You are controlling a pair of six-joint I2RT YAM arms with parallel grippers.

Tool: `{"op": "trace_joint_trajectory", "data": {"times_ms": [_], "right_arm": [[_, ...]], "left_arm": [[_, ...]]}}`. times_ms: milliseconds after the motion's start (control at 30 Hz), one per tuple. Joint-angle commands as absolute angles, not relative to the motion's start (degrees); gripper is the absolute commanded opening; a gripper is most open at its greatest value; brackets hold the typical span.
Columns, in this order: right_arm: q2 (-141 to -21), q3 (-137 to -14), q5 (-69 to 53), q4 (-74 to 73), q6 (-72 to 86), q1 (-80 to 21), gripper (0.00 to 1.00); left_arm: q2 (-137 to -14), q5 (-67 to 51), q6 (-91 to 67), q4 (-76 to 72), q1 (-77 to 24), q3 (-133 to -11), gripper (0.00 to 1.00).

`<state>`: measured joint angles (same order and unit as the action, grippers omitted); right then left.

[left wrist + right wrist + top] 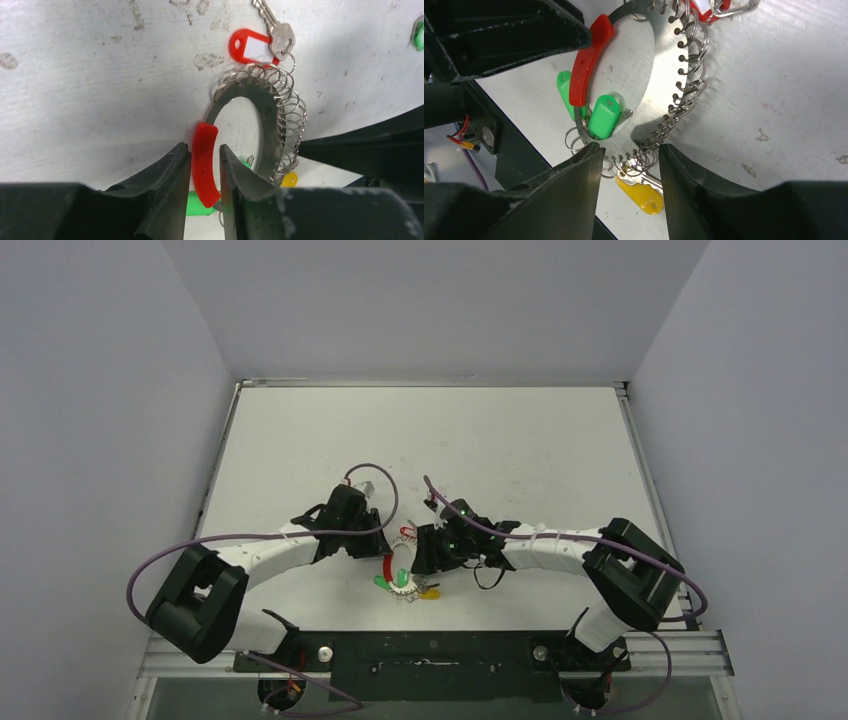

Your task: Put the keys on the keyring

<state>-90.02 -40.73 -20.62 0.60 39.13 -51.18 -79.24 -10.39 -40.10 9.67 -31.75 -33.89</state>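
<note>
The keyring (pixel 270 125) is a flat silver band strung with many small wire rings, with a red curved segment (pixel 205 170). My left gripper (pixel 204 150) is partly open around that red segment. A key with a red tag (pixel 248 47) hangs at the ring's far side. In the right wrist view, a green-tagged key (pixel 604 116) lies inside the keyring (pixel 669 55), and a second green tag (pixel 564 90) lies beside the red segment (pixel 589 60). My right gripper (pixel 630 155) is open, its jaws either side of the yellow-tagged key (pixel 644 192) and the small rings. From above, the keyring (pixel 400 560) sits between both grippers.
The table's near edge and the black mounting rail (pixel 430 650) lie just below the keys. Purple cables (pixel 375 472) loop over both arms. Another green object (pixel 418 35) shows at the right edge of the left wrist view. Grey walls close in both sides.
</note>
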Motion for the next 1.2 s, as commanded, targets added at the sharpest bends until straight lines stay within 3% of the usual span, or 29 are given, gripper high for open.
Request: {"op": "trace_joint_trajectory", "data": {"times_ms": [0,200,367,600,700,933,1167], "right_arm": [[-88.2,-43.0,-18.1,-1.5,37.6,-51.0,0.47],[-88.5,-39.4,-20.4,1.1,40.0,-51.5,0.41],[-89.7,-37.5,-21.2,5.2,42.1,-52.7,0.3],[-92.3,-44.4,-19.1,1.9,38.2,-52.2,0.18],[-92.6,-47.8,-18.5,0.5,36.3,-51.9,0.19],[-91.2,-49.1,-17.2,-2.8,34.9,-51.4,0.4],[-87.4,-42.2,-17.6,-3.3,36.8,-51.6,0.35]], "left_arm": [[-72.9,-8.3,-35.6,13.5,-31.6,-34.2,0.33],[-63.6,-9.1,-41.2,13.7,-31.9,-27.5,0.45],[-59.7,-11.9,-47.4,10.0,-32.5,-20.8,0.46],[-58.9,-13.0,-50.3,7.5,-33.1,-17.0,0.42],[-58.7,-12.9,-50.4,7.5,-33.2,-17.1,0.42],[-58.8,-13.3,-51.1,7.5,-33.3,-16.6,0.42],[-58.8,-13.5,-52.2,7.3,-33.4,-15.7,0.42]]}}
